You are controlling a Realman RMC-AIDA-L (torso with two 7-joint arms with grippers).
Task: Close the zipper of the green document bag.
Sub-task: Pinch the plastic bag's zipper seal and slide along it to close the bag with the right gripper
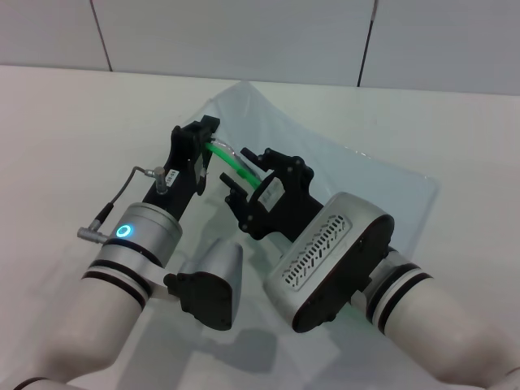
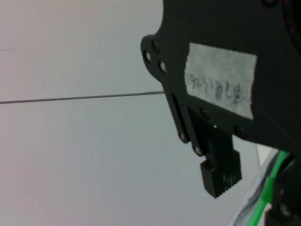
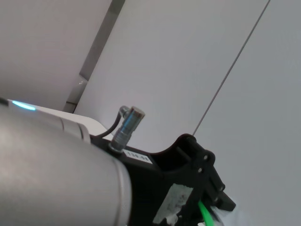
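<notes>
The green document bag lies flat on the white table, pale blue and translucent, with its near-left corner lifted. The bright green zipper runs along that raised edge. My left gripper is shut on the end of the green edge and holds it up. My right gripper sits just beside it, open, with the green strip passing through the gap between its fingers. In the left wrist view a black ribbed finger pad stands next to the zipper. The slider tab is hidden.
The white table stretches to the left and behind the bag. A pale panelled wall rises at the back. Both forearms crowd the near middle of the head view.
</notes>
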